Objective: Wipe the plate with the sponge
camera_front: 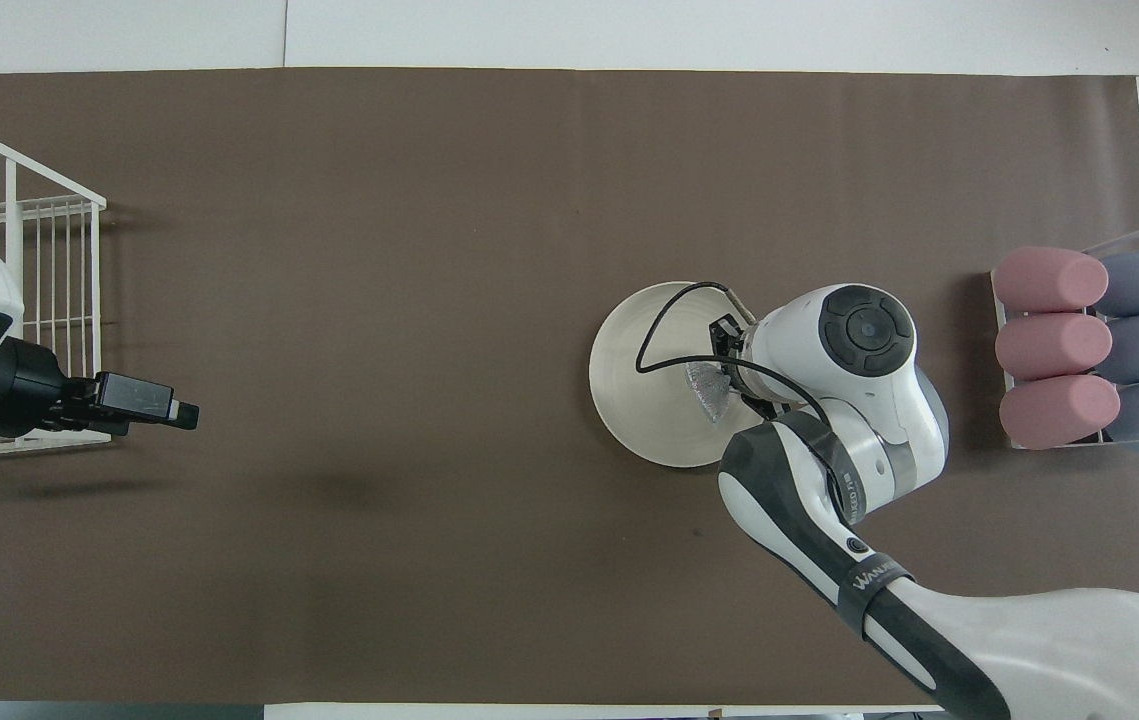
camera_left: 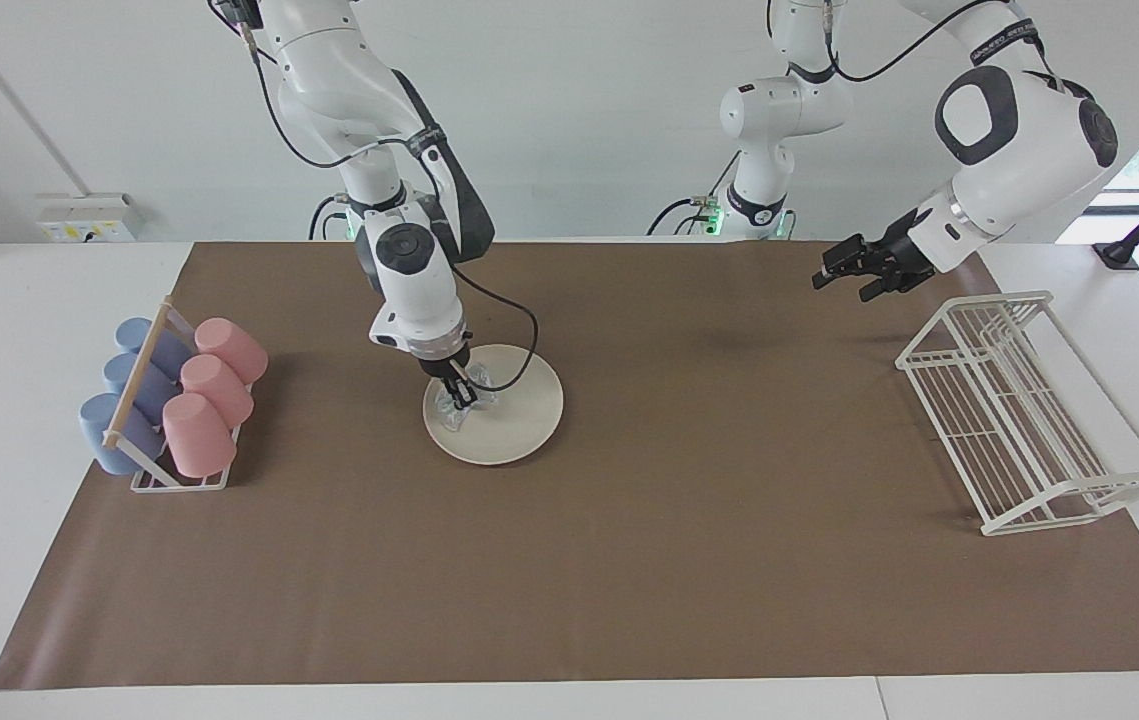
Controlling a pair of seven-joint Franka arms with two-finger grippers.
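The plate (camera_left: 504, 412) is taken as the landmark; it lies flat on the brown mat (camera_left: 629, 560) that covers the counter (camera_left: 19, 400), toward the right arm's end and in the half of the mat nearer the robots. The right gripper (camera_left: 462, 392) is seen lowered onto the plate, on the part toward the cup rack, with its fingers clamped on the sponge (camera_left: 456, 413). The sponge is pressed against the plate's surface between the middle and the rim, its silvery pad showing below the fingertips. A black cable from the right arm is looped over the plate.

Beside the plate, farther toward the right arm's end of the counter, a cup rack (camera_left: 169, 478) is set at the mat's edge. Three pink cups (camera_left: 214, 395) are laid in it on the side next to the plate, and three blue cups (camera_left: 134, 395) on the side away from the plate.

Well apart from the plate, at the left arm's end of the counter, a white wire dish rack (camera_left: 1019, 420) is placed. The left gripper (camera_left: 844, 272) is held in the air beside that rack, over the mat, and the left arm waits there. Its fingers are seen wide apart, with nothing between them.
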